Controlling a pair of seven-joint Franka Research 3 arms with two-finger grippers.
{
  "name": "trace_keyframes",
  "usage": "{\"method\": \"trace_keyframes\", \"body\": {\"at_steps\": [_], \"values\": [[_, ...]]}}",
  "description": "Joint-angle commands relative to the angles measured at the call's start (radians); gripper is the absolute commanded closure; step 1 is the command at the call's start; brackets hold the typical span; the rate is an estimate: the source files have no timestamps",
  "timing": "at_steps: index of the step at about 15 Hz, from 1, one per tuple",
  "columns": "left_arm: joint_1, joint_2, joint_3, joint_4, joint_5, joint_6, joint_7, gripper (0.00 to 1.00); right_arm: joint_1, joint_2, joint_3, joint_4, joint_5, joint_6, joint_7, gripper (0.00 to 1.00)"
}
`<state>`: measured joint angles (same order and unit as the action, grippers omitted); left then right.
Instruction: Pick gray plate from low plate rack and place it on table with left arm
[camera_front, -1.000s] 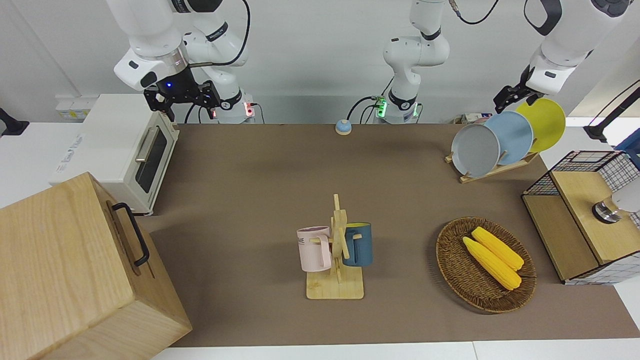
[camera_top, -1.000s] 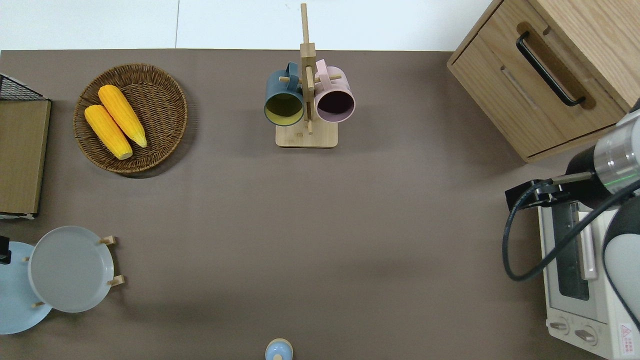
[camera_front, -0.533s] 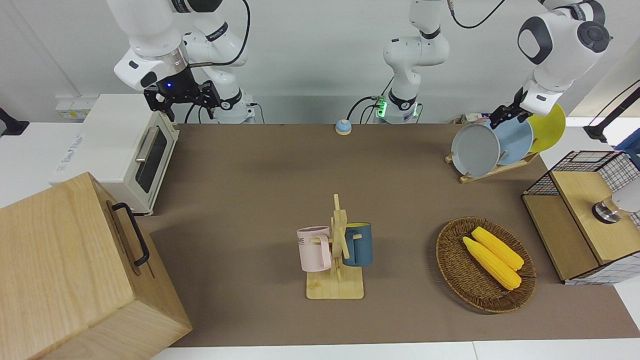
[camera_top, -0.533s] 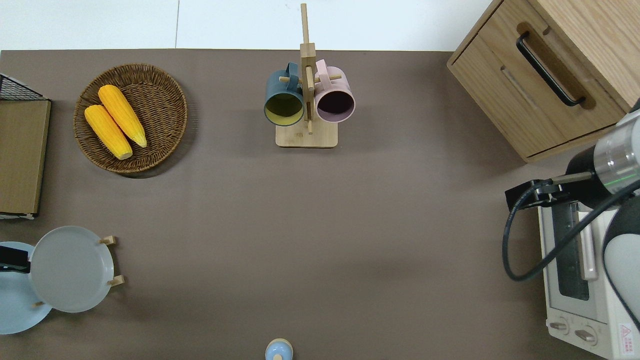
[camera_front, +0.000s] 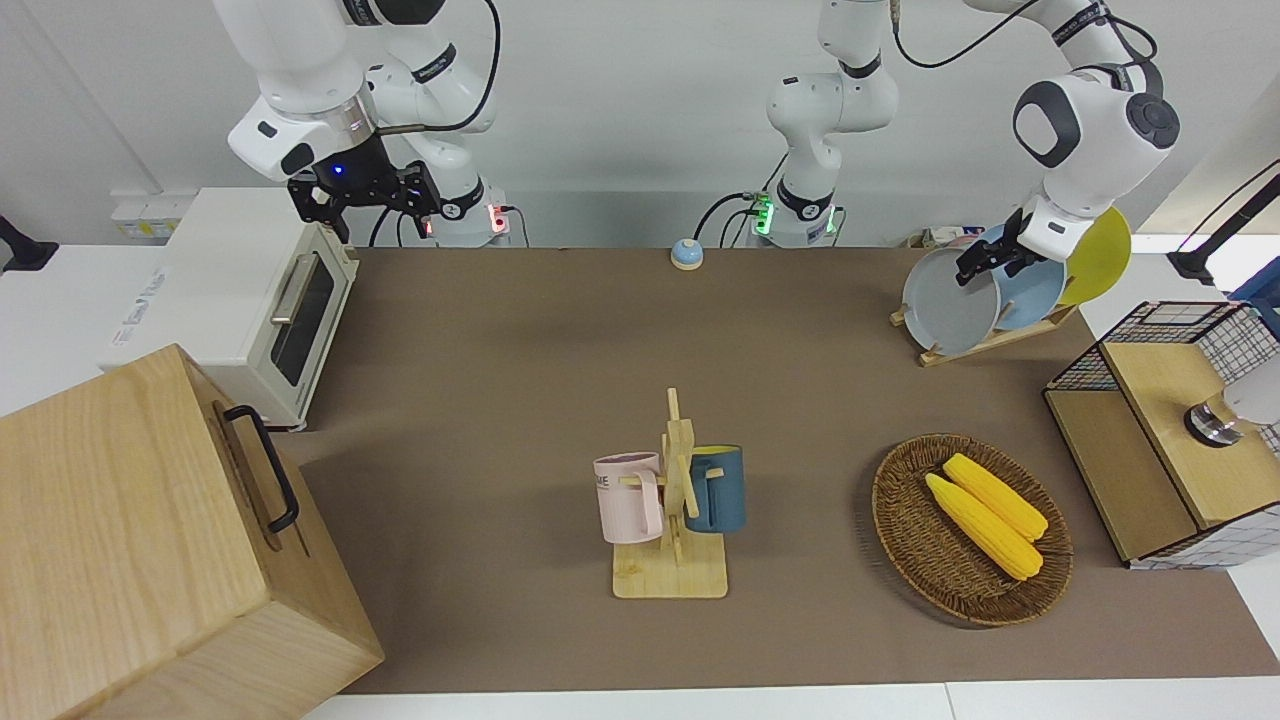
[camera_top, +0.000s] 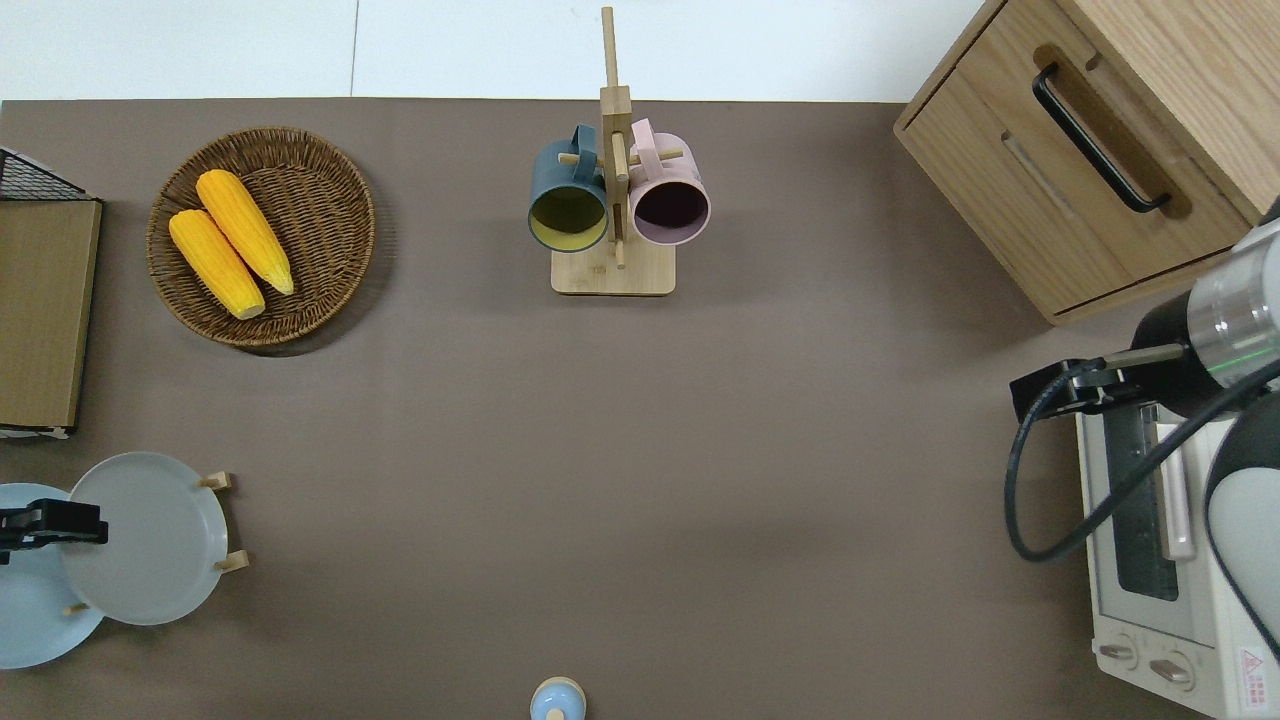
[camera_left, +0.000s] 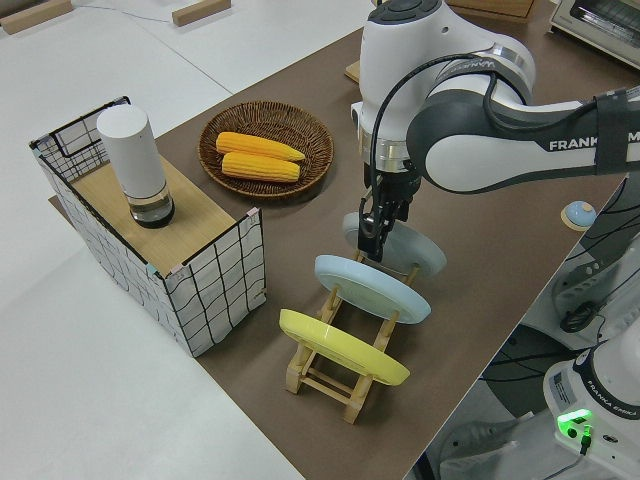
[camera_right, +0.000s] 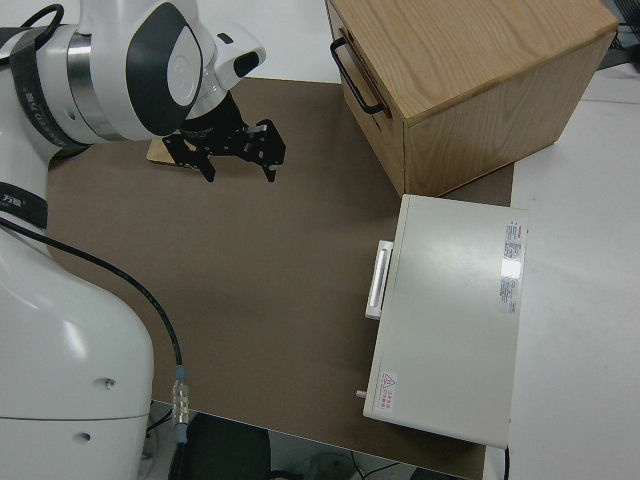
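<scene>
Reaching gray plate (camera_front: 948, 302), light-blue plate (camera_front: 1030, 292) adjacent

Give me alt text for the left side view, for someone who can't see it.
The left gripper reaches down to the top edge of the gray plate, which stands in the low plate rack on the table, with a light-blue plate and a yellow plate in the other slots. A basket holding two corn cobs sits nearby.
</scene>
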<state>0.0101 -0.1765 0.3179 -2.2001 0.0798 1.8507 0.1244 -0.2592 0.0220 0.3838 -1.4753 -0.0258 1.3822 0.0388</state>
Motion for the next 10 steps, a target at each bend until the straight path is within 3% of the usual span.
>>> {"method": "trace_keyframes", "body": {"at_steps": [1, 3, 4, 6, 10], "values": [[-0.007, -0.028, 0.01, -0.047, -0.022, 0.033, 0.024, 0.16, -0.023, -0.002, 0.02, 0.007, -0.005, -0.011, 0.012, 0.017], [-0.007, -0.024, 0.01, -0.05, -0.04, 0.019, 0.034, 0.7, -0.023, -0.002, 0.021, 0.007, -0.005, -0.011, 0.012, 0.017], [-0.007, -0.023, 0.01, -0.052, -0.041, 0.016, 0.034, 0.8, -0.023, -0.002, 0.021, 0.007, -0.005, -0.012, 0.012, 0.017], [-0.01, -0.024, 0.01, -0.052, -0.041, 0.013, 0.034, 0.91, -0.023, -0.002, 0.021, 0.007, -0.005, -0.011, 0.012, 0.017], [-0.012, -0.024, 0.009, -0.046, -0.041, 0.013, 0.034, 0.95, -0.023, -0.002, 0.021, 0.007, -0.005, -0.011, 0.012, 0.017]]}}
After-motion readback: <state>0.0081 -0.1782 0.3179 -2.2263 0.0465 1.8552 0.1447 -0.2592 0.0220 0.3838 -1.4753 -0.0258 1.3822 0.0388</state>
